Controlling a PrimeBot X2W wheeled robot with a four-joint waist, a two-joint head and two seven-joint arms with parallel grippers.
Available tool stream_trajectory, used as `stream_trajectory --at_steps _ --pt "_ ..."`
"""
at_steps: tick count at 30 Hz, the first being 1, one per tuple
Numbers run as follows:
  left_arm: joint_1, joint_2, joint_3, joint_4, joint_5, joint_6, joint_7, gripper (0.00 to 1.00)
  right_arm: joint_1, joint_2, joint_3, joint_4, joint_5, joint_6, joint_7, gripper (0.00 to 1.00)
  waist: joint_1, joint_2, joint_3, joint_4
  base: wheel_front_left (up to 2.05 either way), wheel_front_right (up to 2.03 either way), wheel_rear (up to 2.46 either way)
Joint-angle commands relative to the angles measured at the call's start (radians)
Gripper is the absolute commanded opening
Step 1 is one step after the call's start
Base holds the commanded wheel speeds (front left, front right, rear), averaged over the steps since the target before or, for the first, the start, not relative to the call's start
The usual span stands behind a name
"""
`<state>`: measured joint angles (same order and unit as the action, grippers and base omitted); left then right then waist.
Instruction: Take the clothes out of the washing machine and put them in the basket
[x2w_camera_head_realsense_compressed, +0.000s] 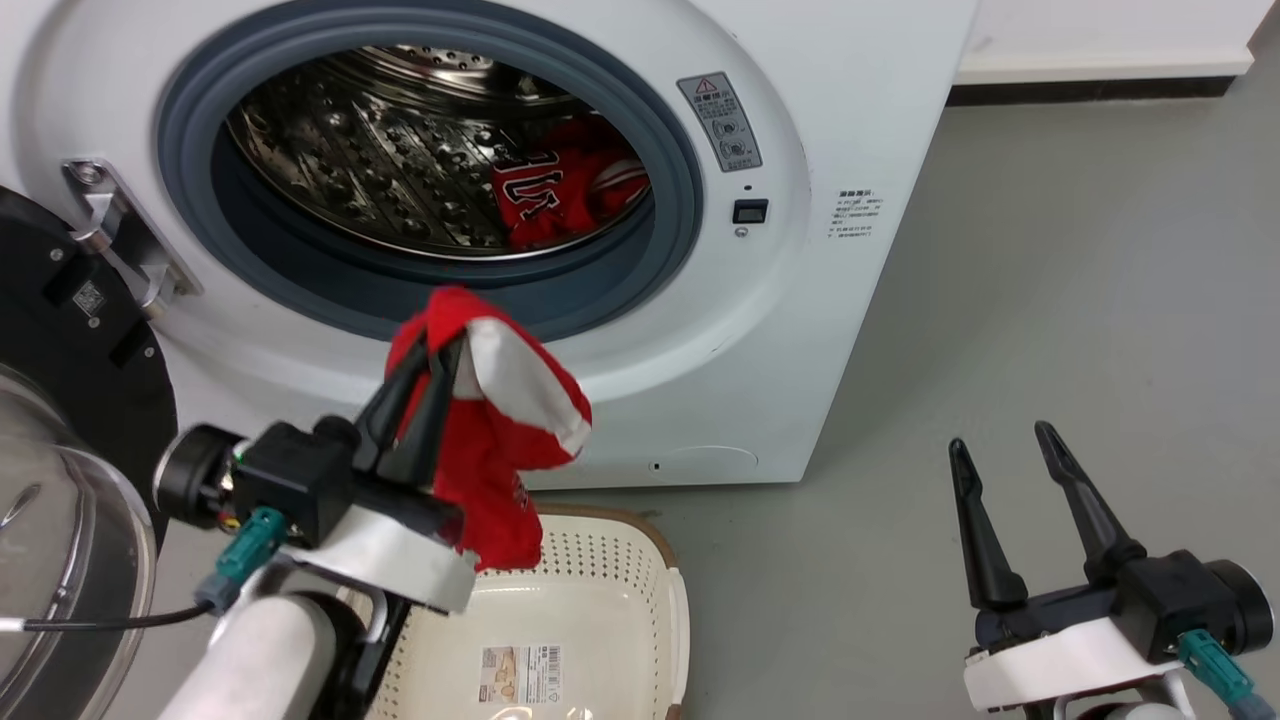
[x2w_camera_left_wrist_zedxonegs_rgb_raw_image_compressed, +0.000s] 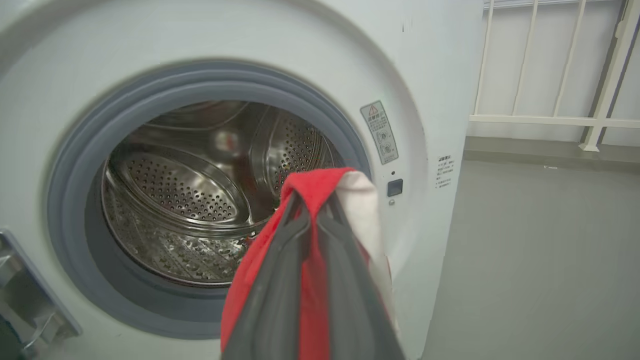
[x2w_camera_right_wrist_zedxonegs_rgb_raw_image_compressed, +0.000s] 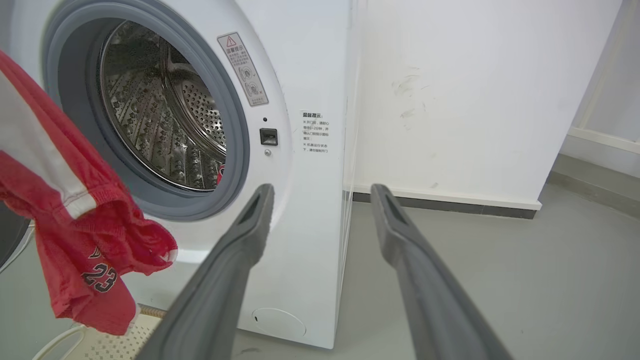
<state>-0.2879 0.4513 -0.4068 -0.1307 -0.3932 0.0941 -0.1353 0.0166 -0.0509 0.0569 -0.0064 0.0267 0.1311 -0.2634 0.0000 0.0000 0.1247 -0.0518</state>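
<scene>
Hanging red garment (x2w_camera_head_realsense_compressed: 500, 450), white trim, pinched by left hand (x2w_camera_head_realsense_compressed: 440, 348)

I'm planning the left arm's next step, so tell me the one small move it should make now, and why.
Probably draw the left gripper toward the robot, over the basket's middle, before releasing. It is shut on the red garment, whose hanging end sits just at the basket's far rim, so dropping here might miss.

Washing machine (x2w_camera_head_realsense_compressed: 860, 120) mouth open; door (x2w_camera_head_realsense_compressed: 90, 380) juts left.
</scene>
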Motion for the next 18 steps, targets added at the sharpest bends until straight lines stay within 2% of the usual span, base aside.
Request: stream_trajectory --at_steps 1,10,18 --pt "0.025 -0.005 -0.006 0.011 -0.007 0.001 -0.007 0.0 -0.022 0.001 -0.002 -0.008 0.003 -0.001 -0.002 1.0 0.0 0.0 0.017 -0.007 0.0 0.0 0.0" --pt "0.089 -0.028 -0.027 0.13 -0.044 -0.017 -0.05 0.0 -0.073 0.001 -0.011 -0.028 -0.001 -0.001 -0.002 1.0 0.0 0.0 0.127 -0.021 0.0 0.0 0.0" --pt "0.015 -0.089 -0.053 0.367 -0.069 -0.077 -0.092 0.0 -0.149 0.001 -0.012 -0.053 -0.004 -0.001 -0.002 1.0 0.0 0.0 0.266 -0.03 0.0 0.0 0.0"
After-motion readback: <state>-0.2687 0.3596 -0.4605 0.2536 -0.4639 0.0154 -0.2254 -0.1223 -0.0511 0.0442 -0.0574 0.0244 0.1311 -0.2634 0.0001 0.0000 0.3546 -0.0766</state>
